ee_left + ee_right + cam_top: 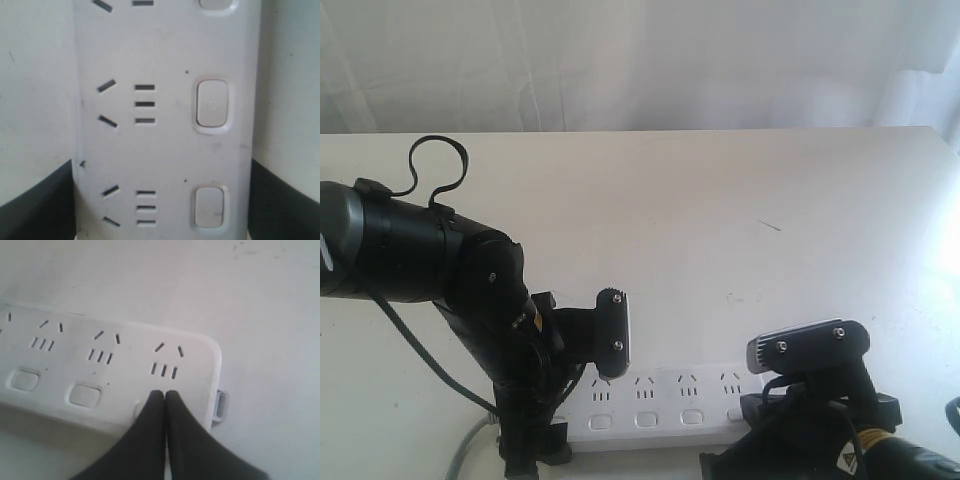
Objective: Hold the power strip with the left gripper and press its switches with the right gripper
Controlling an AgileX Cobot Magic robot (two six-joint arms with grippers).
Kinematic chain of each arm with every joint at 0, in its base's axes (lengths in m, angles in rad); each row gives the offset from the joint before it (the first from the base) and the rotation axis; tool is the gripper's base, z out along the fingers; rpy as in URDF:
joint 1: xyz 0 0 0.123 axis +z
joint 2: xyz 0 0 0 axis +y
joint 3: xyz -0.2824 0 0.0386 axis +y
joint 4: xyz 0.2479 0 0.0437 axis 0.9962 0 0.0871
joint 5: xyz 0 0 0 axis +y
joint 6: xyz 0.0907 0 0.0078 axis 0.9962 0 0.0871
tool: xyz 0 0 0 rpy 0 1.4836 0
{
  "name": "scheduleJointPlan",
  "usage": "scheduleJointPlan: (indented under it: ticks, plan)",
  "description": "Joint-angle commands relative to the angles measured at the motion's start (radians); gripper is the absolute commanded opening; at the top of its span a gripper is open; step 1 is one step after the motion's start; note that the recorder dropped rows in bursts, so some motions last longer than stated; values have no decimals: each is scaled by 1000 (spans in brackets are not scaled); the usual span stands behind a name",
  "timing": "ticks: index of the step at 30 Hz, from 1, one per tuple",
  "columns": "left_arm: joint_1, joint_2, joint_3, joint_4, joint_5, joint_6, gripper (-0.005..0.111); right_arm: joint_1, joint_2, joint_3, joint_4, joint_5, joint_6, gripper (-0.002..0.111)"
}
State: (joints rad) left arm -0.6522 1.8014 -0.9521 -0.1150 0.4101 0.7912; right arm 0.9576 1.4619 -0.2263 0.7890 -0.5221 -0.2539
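Quick rundown of where things sit. Your power strip (660, 405) is lying flat on the white table (720, 200), low in the exterior view, socket face up. Its grey cord (470, 440) trails off the left end.

Your left gripper (575, 395) is down over the left part of the strip, straddling it across the width. In the left wrist view both black fingers (35, 205) sit flush against the two long edges, so the jaws are spread wide but clamped on the strip. Two of the switches (212, 104) show up clean between them, each beside its socket group. A looped black cable (435, 165) sticks up from the arm behind that gripper.

Your right gripper (164, 396) is at the other end, the one without the cord. Its jaws are pressed together with no gap. The tips come down on the strip's face just below the last socket group, in line with the row of switches. The end switch is mostly hidden under those tips, so I can't tell if it's actually pushed in. The next two switches along are uncovered.
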Motion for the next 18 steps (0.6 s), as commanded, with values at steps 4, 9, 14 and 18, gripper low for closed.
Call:
scheduleJointPlan:
  ticks: [4, 9, 14, 18]
  plan:
    - [1, 57, 44, 72, 112, 20, 0, -2, -6, 7, -2, -43, -6, 0]
    - [1, 57, 44, 72, 112, 20, 0, -2, -4, 7, -67, -30, 54, 0]
    - [1, 57, 44, 70, 112, 18, 0, -2, -4, 7, -84, -32, 76, 0]
    - [1, 57, 44, 68, 112, 16, 0, -2, -4, 7, -83, -23, 76, 0]
